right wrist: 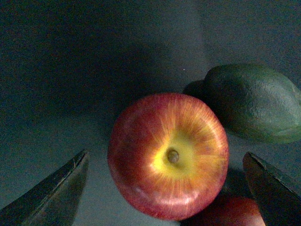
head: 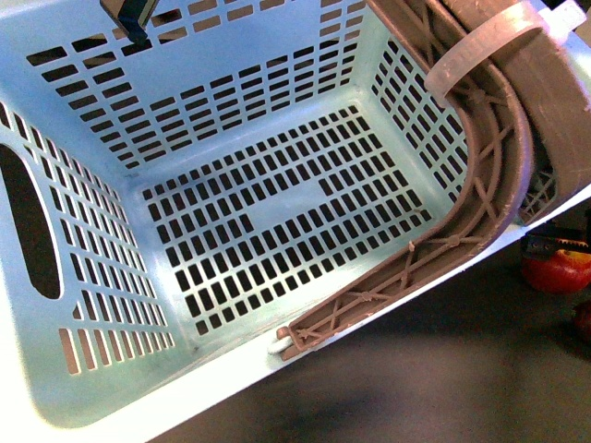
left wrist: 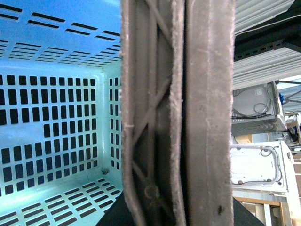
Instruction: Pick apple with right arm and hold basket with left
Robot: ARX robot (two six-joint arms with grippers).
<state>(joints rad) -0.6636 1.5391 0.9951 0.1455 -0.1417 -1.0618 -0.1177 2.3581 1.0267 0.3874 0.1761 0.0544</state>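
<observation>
The pale mint-blue basket (head: 249, 212) fills the front view, tilted, its slotted floor bare. Its two brown handles (head: 503, 138) lie together at the upper right under a white zip tie (head: 489, 41). In the left wrist view those handles (left wrist: 178, 117) stand close across the middle. My left gripper is shut on them, and its own dark fingertips show at the bottom edge. The red apple (right wrist: 168, 155) lies on the dark table with its yellow stem dimple facing the right wrist camera. My right gripper (right wrist: 165, 162) is open, one finger on each side of the apple and neither touching. The apple (head: 557, 270) also peeks past the basket's rim.
A dark green oval fruit (right wrist: 254, 103) lies just behind the apple. Another red fruit (right wrist: 230, 212) pokes out from under its near side. White machines and shelving (left wrist: 258, 141) stand beyond the basket. Dark table (head: 416, 388) runs along the basket's front rim.
</observation>
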